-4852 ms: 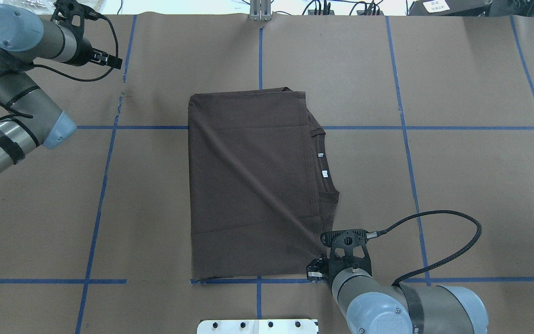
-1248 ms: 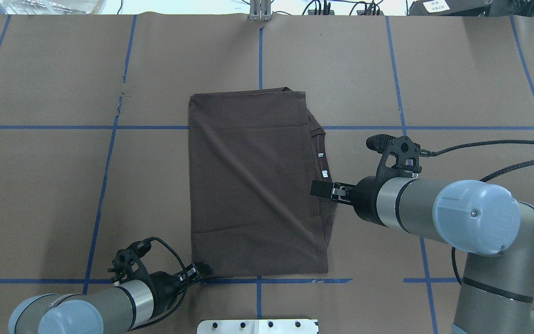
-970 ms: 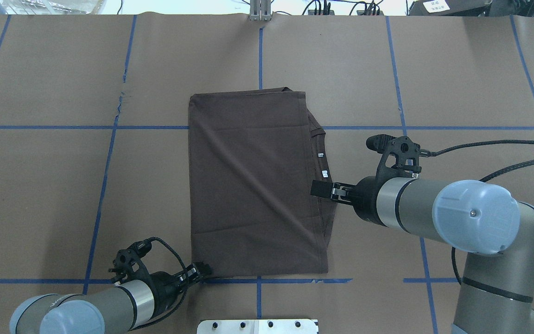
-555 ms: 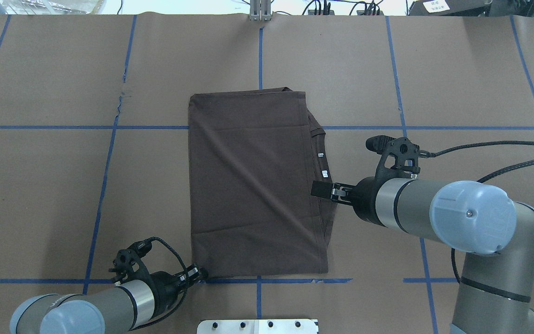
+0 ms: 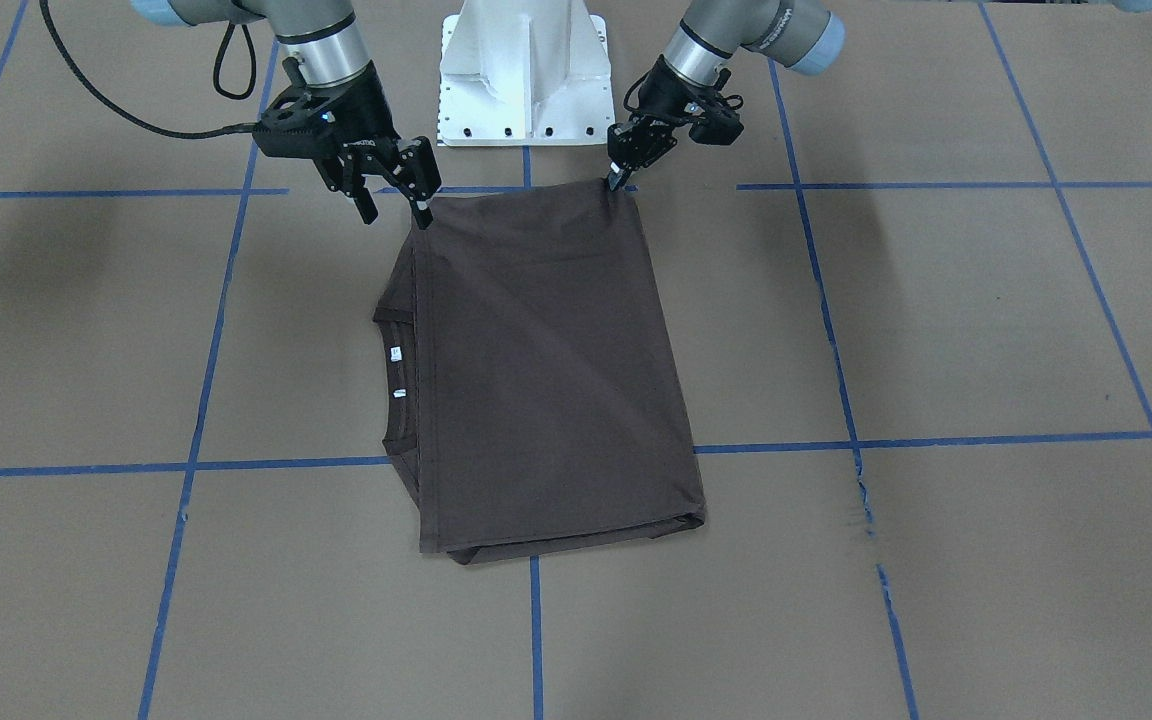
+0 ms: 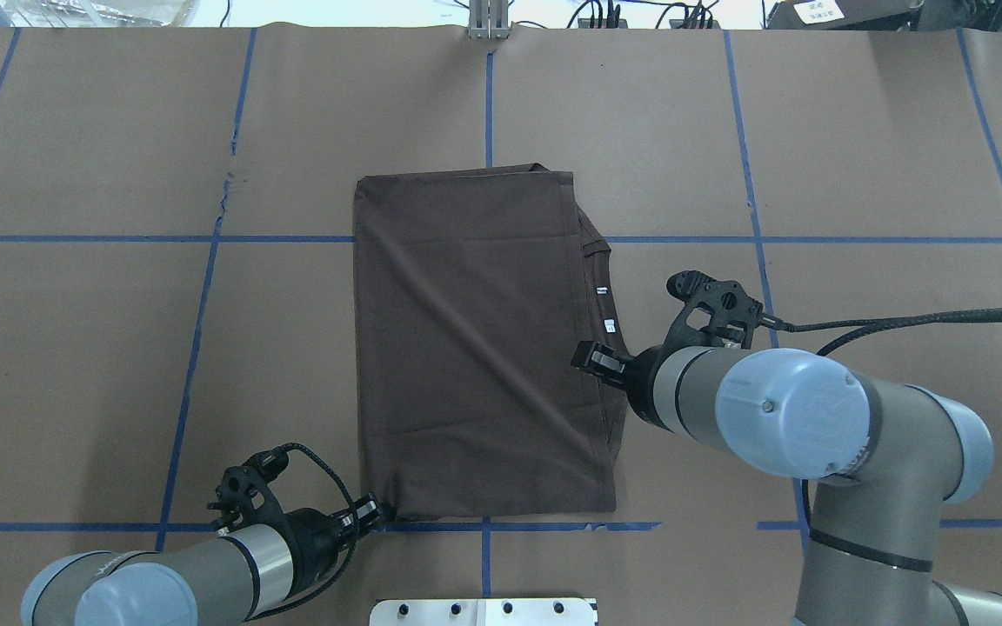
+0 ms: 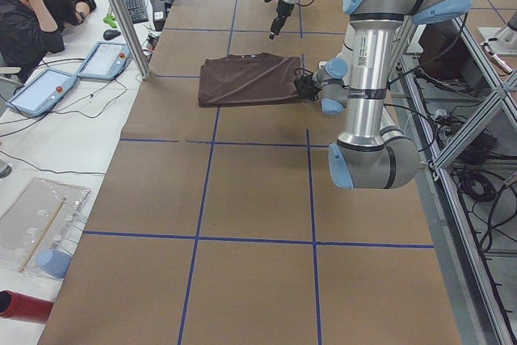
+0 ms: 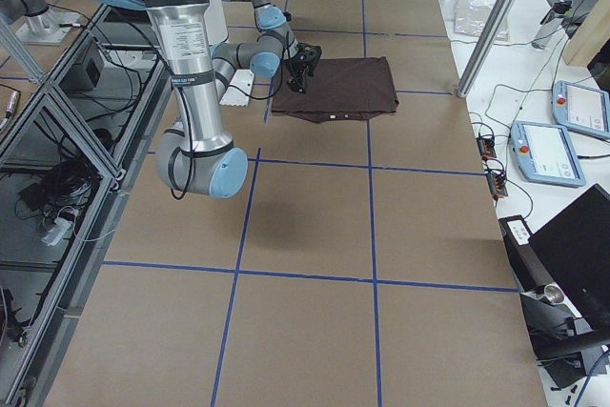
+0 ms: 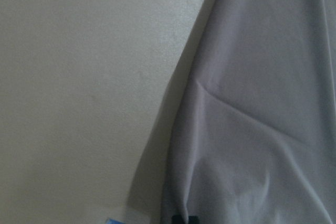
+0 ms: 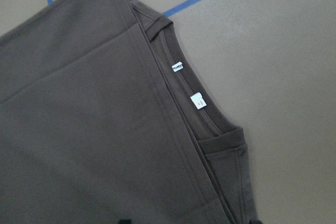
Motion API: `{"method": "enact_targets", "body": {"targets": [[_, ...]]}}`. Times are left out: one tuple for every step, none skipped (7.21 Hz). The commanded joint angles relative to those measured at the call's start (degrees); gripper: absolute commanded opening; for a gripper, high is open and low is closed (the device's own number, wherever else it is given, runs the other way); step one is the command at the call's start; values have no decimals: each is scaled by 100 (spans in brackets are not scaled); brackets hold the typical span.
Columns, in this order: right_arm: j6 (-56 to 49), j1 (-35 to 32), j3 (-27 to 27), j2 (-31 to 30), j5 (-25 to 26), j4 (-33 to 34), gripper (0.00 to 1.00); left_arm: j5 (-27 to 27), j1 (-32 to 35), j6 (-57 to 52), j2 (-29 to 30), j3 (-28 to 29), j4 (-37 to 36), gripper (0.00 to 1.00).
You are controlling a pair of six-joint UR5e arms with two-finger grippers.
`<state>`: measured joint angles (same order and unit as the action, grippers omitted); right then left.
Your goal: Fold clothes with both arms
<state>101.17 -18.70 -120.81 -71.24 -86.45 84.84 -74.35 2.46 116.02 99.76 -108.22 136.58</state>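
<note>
The dark brown T-shirt (image 6: 475, 348) lies folded into a tall rectangle on the brown table, collar and white neck tags (image 6: 608, 326) along its right edge. My left gripper (image 6: 377, 510) is low at the near-left corner and shut on that corner (image 5: 619, 178). In the left wrist view the cloth (image 9: 252, 103) fills the right half. My right gripper (image 5: 394, 210) hovers open partway along the shirt's right side, one fingertip (image 5: 423, 218) over its edge. From overhead it (image 6: 588, 358) overlaps the right edge below the tags. The right wrist view looks down on collar and tags (image 10: 198, 100).
The white pedestal base (image 5: 526, 70) stands just in front of the shirt's near edge. Blue tape lines (image 6: 197, 348) grid the brown table cover. In the exterior left view a person (image 7: 32, 14) sits beside the table's far side, with tablets (image 7: 105, 58) and a metal post (image 7: 121, 14).
Over the last second the right arm swung its elbow in and its gripper slid slightly left and nearer along the shirt's right edge. The left gripper stayed at the near-left corner.
</note>
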Motion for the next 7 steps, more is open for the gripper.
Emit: {"method": "enact_targets", "body": {"targets": [[288, 514, 345, 207, 398, 551, 85, 0, 0, 0, 17, -6, 0, 0], [324, 708, 487, 207, 557, 551, 85, 0, 0, 0, 17, -15, 9, 0], [333, 867, 653, 207, 646, 490, 85, 0, 0, 0, 26, -15, 0, 0], [333, 955, 759, 285, 725, 472, 84, 0, 0, 0, 26, -15, 9, 0], [341, 982, 804, 312, 804, 472, 73, 0, 0, 0, 26, -15, 9, 0], [333, 1017, 839, 313, 875, 472, 70, 0, 0, 0, 26, -23, 9, 0], [333, 1053, 918, 313, 875, 472, 70, 0, 0, 0, 43, -15, 9, 0]]}}
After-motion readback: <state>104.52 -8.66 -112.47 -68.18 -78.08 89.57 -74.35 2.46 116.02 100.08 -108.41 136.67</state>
